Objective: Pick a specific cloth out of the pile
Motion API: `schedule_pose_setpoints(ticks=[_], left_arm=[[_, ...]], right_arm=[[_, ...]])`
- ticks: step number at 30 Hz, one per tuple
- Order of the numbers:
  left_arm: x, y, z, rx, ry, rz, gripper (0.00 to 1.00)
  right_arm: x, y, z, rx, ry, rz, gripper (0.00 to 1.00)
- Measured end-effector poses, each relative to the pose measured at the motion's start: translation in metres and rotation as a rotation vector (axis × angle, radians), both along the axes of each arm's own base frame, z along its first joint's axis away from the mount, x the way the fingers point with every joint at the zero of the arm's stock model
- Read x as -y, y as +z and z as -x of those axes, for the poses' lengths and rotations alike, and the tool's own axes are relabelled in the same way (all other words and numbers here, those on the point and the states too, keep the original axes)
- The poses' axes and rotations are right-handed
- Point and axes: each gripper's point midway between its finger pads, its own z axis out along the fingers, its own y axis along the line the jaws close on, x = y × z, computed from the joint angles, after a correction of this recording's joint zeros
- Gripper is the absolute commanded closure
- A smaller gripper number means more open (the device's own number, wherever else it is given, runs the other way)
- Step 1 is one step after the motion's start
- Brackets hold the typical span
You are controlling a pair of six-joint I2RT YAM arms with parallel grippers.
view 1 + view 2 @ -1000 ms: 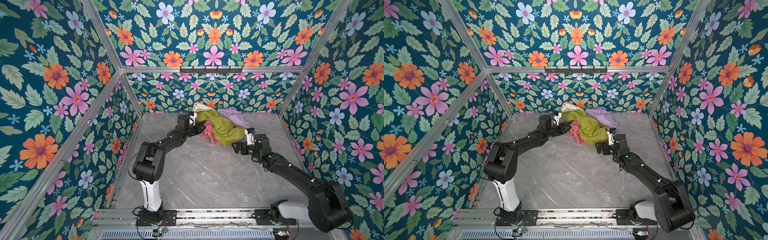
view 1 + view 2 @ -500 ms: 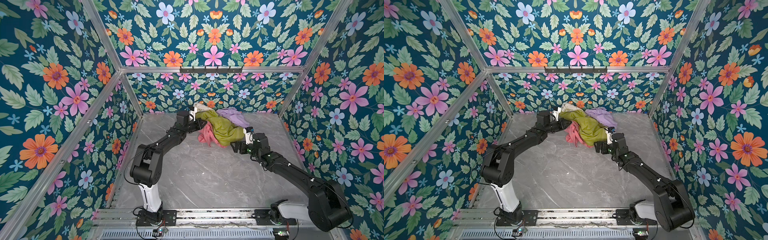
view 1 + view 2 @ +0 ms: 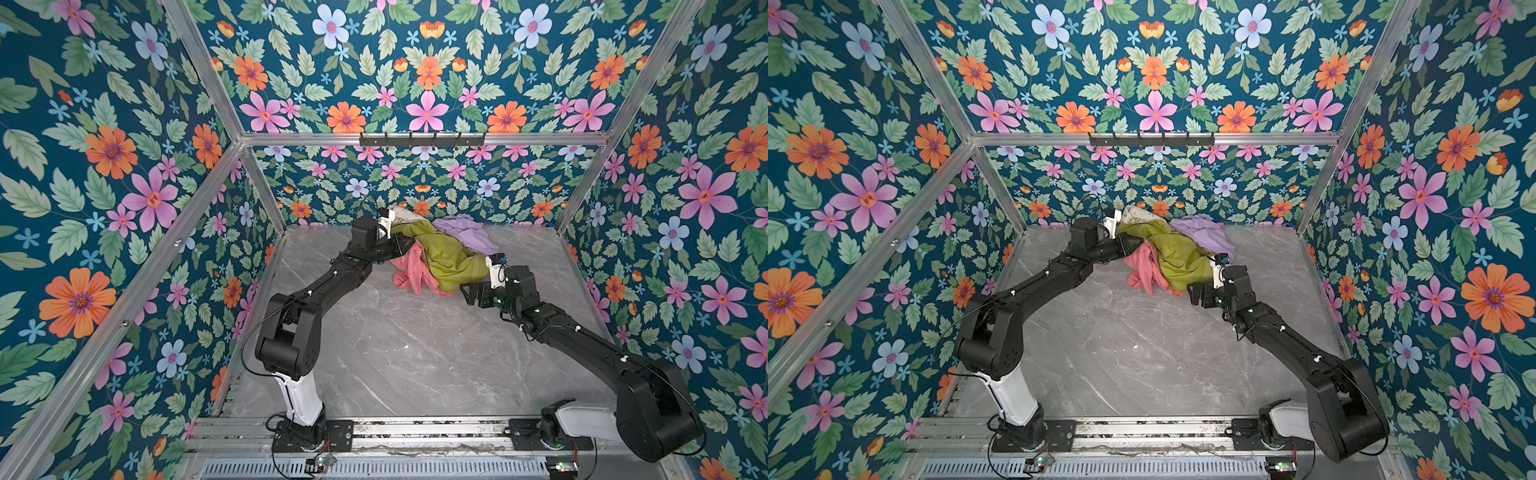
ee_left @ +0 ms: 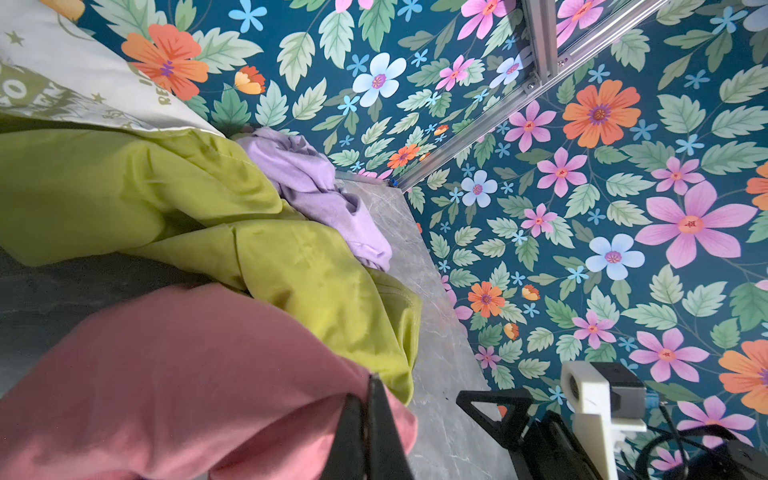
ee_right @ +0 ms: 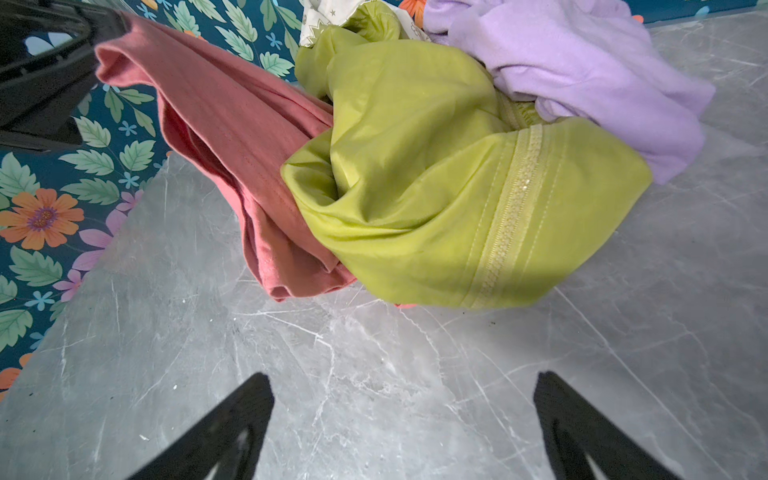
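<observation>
Clearly left fingers pinch shut on the salmon-pink cloth, its lower folds tucked under the olive-green cloth; right fingers gape empty near that cloth; pulling could drag the olive-green cloth along.

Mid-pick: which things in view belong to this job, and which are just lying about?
Job: salmon-pink cloth, left gripper shut on it, pile.
Lying about: olive-green cloth, lilac cloth, cream patterned cloth, hook rail.

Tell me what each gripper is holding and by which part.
Left gripper pinches the salmon-pink cloth by one bunched upper end. Right gripper is open, holding nothing.
</observation>
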Motion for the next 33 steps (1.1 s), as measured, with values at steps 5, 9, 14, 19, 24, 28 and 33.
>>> schedule_pose_setpoints(ticks=[5,9,14,19,24,28,33], left_arm=[[0.000,0.013,0.002,0.020,-0.002,0.009,1.00],[0.000,0.023,0.002,0.037,-0.002,0.016,1.00],[-0.001,0.033,0.006,0.055,-0.003,0.023,1.00],[-0.002,0.041,0.008,0.069,-0.003,0.029,1.00],[-0.002,0.046,0.010,0.078,-0.004,0.033,1.00],[-0.003,0.054,0.013,0.093,-0.004,0.040,1.00],[-0.005,0.069,0.018,0.111,-0.002,0.058,1.00]], right_arm=[[0.001,0.000,0.000,0.001,-0.005,0.003,0.01],[0.001,-0.001,0.000,0.000,-0.005,0.003,0.01],[0.001,0.000,0.001,0.001,-0.005,0.003,0.01],[0.002,-0.001,0.002,0.002,-0.005,0.003,0.01],[0.002,0.001,0.003,0.006,-0.005,0.002,0.01],[0.003,0.005,0.005,0.017,-0.005,-0.002,0.01],[0.003,0.007,0.007,0.022,-0.005,-0.004,0.01]])
